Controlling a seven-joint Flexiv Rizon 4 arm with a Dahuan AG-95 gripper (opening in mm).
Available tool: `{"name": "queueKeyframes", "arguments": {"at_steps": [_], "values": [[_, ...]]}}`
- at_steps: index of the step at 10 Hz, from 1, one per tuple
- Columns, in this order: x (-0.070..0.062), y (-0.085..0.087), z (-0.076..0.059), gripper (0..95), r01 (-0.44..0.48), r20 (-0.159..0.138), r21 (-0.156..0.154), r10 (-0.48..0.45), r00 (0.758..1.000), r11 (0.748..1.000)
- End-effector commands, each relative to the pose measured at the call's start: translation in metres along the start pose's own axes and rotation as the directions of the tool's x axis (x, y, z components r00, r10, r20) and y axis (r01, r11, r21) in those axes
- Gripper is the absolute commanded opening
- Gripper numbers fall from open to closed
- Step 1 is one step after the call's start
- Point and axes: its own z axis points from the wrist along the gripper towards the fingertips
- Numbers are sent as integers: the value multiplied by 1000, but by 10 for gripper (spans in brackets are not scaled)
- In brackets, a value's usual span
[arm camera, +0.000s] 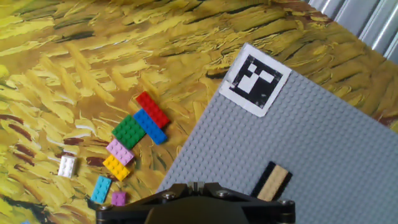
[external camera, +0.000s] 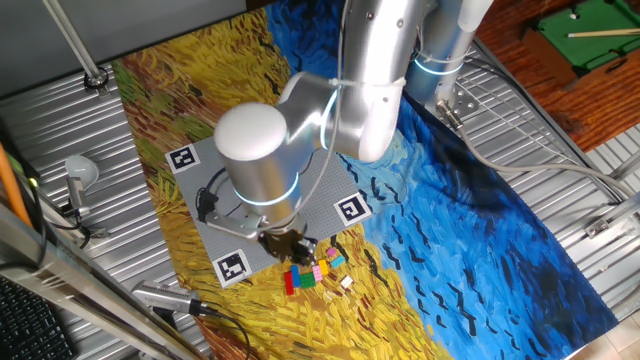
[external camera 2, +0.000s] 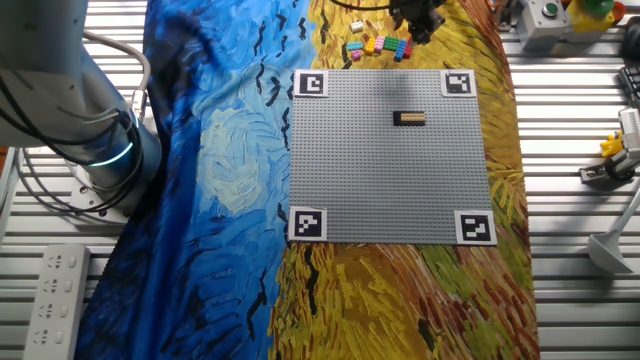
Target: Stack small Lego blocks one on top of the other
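Several small Lego blocks lie loose on the painted cloth beside the grey baseplate: red, blue, green, pink, yellow, white, light blue and a small purple one. A tan flat brick sits on a black one on the baseplate, also in the other fixed view. My gripper hovers over the baseplate's edge next to the pile, its jaws drawn together with nothing visible between them. It also shows in the other fixed view.
Black-and-white square markers sit at the baseplate's corners. Cloth covers the table; ribbed metal surrounds it. A power strip lies at one side, and small toys at the other.
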Motion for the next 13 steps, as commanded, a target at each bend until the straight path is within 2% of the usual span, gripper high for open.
{"name": "queueKeyframes", "arguments": {"at_steps": [1,4,6,8,9,13], "values": [[-4,0,3,380,1,-12,43,-1,1000,999],[-3,1,2,380,11,-36,49,-9,999,999],[-3,1,2,380,42,-8,50,-42,999,998],[-4,0,3,380,41,2,55,-41,999,998],[-5,-4,9,380,43,14,50,-44,999,998],[-18,-14,21,380,36,13,43,-37,999,998]]}}
